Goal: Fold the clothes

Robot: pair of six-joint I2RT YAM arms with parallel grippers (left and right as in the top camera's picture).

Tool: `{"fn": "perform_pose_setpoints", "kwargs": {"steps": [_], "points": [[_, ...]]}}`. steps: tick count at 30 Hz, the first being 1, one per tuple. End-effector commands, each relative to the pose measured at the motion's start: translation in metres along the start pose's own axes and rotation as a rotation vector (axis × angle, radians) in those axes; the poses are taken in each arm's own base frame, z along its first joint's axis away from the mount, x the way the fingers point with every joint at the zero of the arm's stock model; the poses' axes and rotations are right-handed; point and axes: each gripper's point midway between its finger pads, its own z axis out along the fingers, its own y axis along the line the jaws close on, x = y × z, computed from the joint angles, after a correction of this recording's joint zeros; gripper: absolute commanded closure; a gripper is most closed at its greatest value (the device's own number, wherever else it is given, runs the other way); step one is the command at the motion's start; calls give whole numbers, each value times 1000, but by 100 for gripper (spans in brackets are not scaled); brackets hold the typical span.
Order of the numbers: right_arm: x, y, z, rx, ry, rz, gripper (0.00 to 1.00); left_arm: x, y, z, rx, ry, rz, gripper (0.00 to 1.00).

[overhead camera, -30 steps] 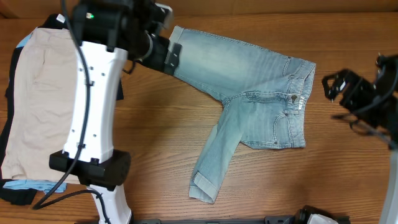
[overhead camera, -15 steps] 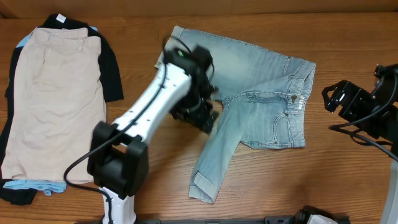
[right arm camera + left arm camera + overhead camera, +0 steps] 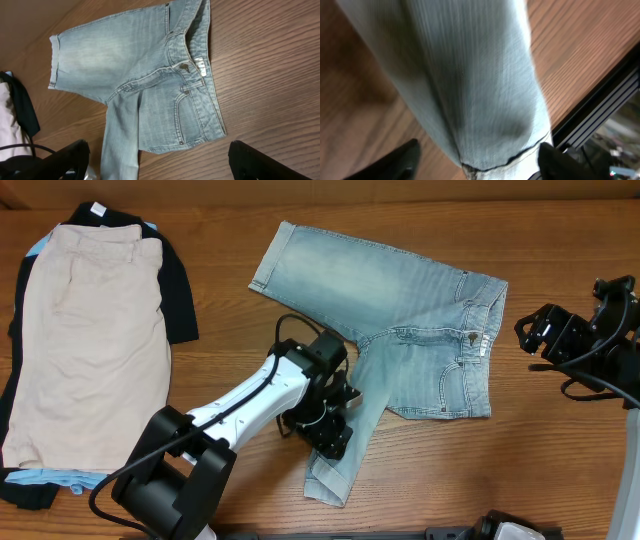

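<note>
Light blue denim shorts (image 3: 400, 310) lie spread on the wooden table, one leg toward the back left, the other leg (image 3: 345, 435) toward the front. My left gripper (image 3: 325, 425) is open, low over that front leg, its fingers straddling the leg near the hem (image 3: 485, 100). My right gripper (image 3: 540, 335) is open and empty, right of the waistband, above the table. The right wrist view shows most of the shorts (image 3: 150, 75).
A stack of folded clothes lies at the left: beige shorts (image 3: 85, 340) on top of a black garment (image 3: 180, 290) and a light blue one (image 3: 40, 478). A black rail (image 3: 600, 105) runs along the table's front edge.
My left arm swung from the far leg at the back left down across the shorts to the front leg. The right gripper shifted only slightly.
</note>
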Motion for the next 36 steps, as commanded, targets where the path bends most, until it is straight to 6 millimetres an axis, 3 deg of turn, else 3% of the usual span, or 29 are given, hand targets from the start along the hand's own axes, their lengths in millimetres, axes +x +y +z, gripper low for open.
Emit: {"fn": "perform_pose_setpoints", "kwargs": {"steps": [1,7,9,10,12,15,17,18,20,23,25,28,34,36], "points": [[-3,0,-3,2,-16,-12,7,4,-4,-4,21,-6,-14,33],[-5,1,-3,1,-21,-13,9,5,-1,-4,1,-1,-18,40],[-5,1,-3,0,-22,-14,9,5,0,-4,-2,-3,-17,54],[-5,1,-3,0,-23,-14,9,4,0,-4,-2,-6,-16,69],[-5,1,-3,0,-23,-14,9,2,0,-4,-2,-15,-15,83],[-5,1,-3,1,-22,-14,9,0,0,-4,-1,-22,-13,82],[-5,1,-3,1,-21,-13,9,-1,0,-4,1,-25,-11,74],[-5,1,-3,1,-21,-13,9,-1,0,-4,1,-28,-10,77],[-5,1,-3,1,-22,-14,9,-2,0,-4,0,-31,-14,96],[-5,1,-3,1,-21,-13,9,-6,3,-7,-3,-47,-38,96],[-5,1,-3,1,-21,-13,10,-15,11,-20,-2,-82,-84,96],[-4,1,-3,1,-18,-13,11,-30,31,-57,-8,-153,-162,96],[-3,-1,4,3,5,-8,13,-64,100,-150,-135,-415,-275,96],[0,-2,12,4,29,-6,14,-76,119,-171,-180,-506,-269,96]]}}
